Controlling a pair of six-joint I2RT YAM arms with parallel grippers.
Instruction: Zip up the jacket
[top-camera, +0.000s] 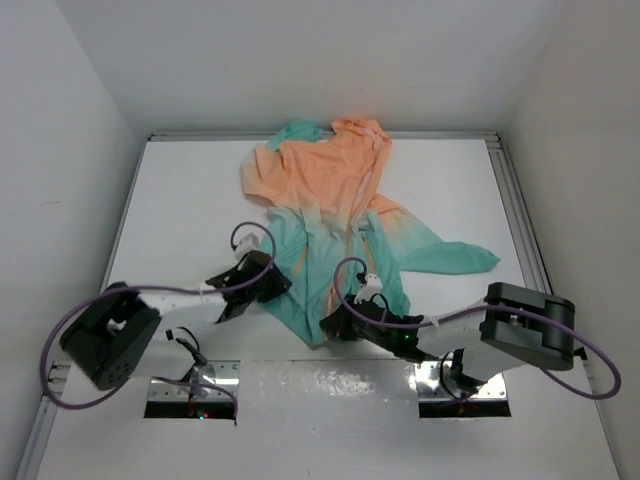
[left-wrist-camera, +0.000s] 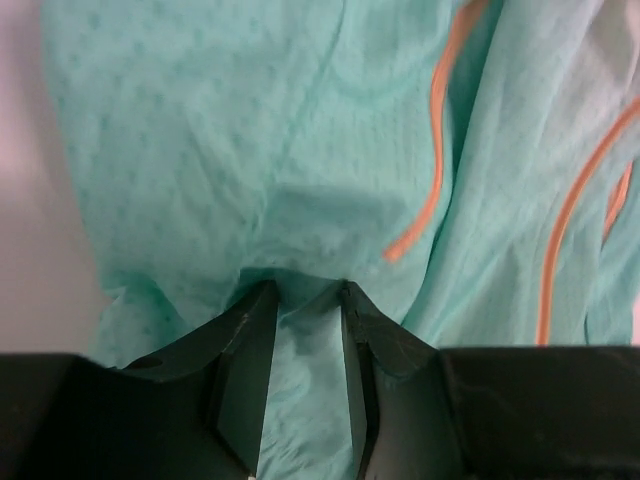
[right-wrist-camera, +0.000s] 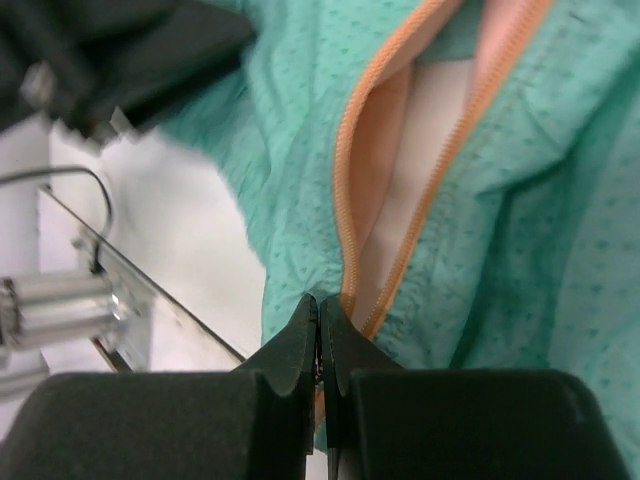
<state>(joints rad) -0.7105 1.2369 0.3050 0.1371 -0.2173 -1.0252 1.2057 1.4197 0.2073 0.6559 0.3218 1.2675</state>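
Note:
The jacket (top-camera: 330, 180) lies spread on the white table, its peach-orange half far and its teal half near. My left gripper (top-camera: 275, 283) is at the teal part's left edge. In the left wrist view its jaws (left-wrist-camera: 307, 290) are partly open over the teal fabric (left-wrist-camera: 250, 130), with orange zipper lines (left-wrist-camera: 437, 120) to the right. My right gripper (top-camera: 330, 325) is at the bottom hem. In the right wrist view it (right-wrist-camera: 320, 300) is shut on the lower end of the orange zipper (right-wrist-camera: 350, 180), whose two sides (right-wrist-camera: 450, 150) stand apart above it.
White walls close in the table on three sides, and a metal rail (top-camera: 520, 220) runs along the right edge. Metal mounting plates (top-camera: 195, 385) (top-camera: 465, 390) sit at the near edge. The left arm's black body (right-wrist-camera: 120, 50) shows top left in the right wrist view.

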